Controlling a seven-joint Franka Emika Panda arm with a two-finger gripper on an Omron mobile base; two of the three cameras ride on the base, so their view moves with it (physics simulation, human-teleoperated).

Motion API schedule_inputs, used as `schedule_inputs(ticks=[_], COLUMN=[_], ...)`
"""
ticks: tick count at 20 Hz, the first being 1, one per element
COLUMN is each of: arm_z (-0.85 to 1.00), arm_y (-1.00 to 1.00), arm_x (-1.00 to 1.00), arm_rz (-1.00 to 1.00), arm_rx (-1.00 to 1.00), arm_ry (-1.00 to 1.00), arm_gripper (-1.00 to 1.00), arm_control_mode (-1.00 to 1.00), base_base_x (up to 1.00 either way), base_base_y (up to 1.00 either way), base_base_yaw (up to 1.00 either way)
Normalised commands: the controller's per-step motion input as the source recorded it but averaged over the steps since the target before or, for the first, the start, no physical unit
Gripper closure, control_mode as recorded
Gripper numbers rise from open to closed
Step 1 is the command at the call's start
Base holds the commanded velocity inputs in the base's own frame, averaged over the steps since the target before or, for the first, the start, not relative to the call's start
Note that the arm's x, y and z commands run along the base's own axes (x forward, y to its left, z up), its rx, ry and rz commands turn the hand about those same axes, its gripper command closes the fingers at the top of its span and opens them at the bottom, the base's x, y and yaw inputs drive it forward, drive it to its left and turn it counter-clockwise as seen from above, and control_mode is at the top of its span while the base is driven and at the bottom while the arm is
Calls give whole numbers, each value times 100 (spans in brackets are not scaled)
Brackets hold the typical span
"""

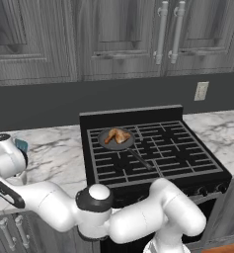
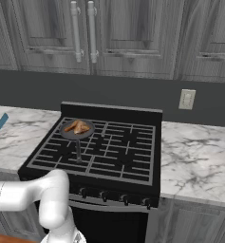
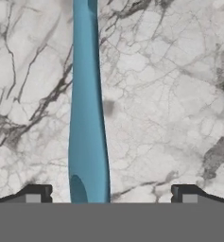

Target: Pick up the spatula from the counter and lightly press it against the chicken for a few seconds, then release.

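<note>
The tool (image 3: 112,196) has its two tips wide apart and holds nothing. It hangs right over the blue spatula (image 3: 87,118), whose long handle runs between the tips, nearer the left one in the hand view. The spatula lies flat on the white and grey marble worktop (image 3: 170,94), left of the black stove (image 1: 187,165), and on the stove's back left burner sits a dark pan (image 1: 103,142) with the brown chicken (image 1: 117,135) in it, well apart from the spatula.
</note>
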Motion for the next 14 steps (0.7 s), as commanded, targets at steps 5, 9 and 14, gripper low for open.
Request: schedule_inputs(ticks=[5,9,14], arm_z=[-9,-8,-8], arm_y=[9,3,6], arm_x=[9,7,10], arm_rz=[0,0,0], arm_rx=[0,0,0], arm_ry=[2,3,3], arm_gripper=[-100,-100,-100], arm_control_mode=[-100,-100,-100], base_base_x=[0,0,0], base_base_y=[0,0,0], base_base_yaw=[0,0,0])
